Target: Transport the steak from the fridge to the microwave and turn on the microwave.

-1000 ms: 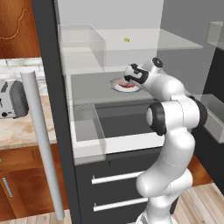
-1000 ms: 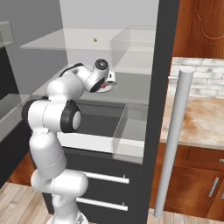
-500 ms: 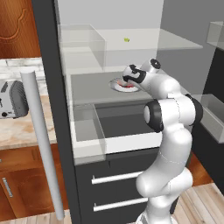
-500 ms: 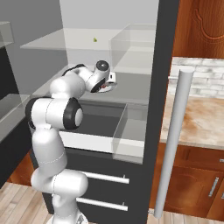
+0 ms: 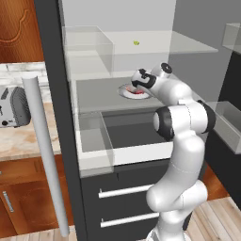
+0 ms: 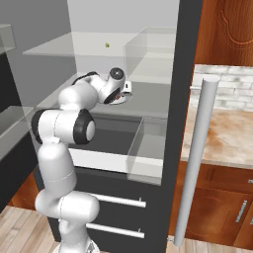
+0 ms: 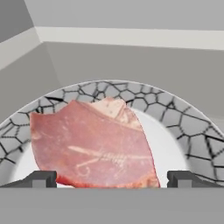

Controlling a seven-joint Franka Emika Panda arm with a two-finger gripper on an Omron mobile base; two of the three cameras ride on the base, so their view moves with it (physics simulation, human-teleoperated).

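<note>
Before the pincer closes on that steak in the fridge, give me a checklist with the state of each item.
1. Pincer open: ok, jaws wide.
2. Flat pinkish-red raw steak between the dark fingertips: ok, one tip on each side in the hand view.
3. Steak lying flat on the round white plate with the cracked grey rim: ok.
4. Dark-grey fridge open, shelf reachable: ok.
5. Fingertips low enough to grip the slab: cannot tell.
6. Microwave door ready to receive: cannot tell.
</note>
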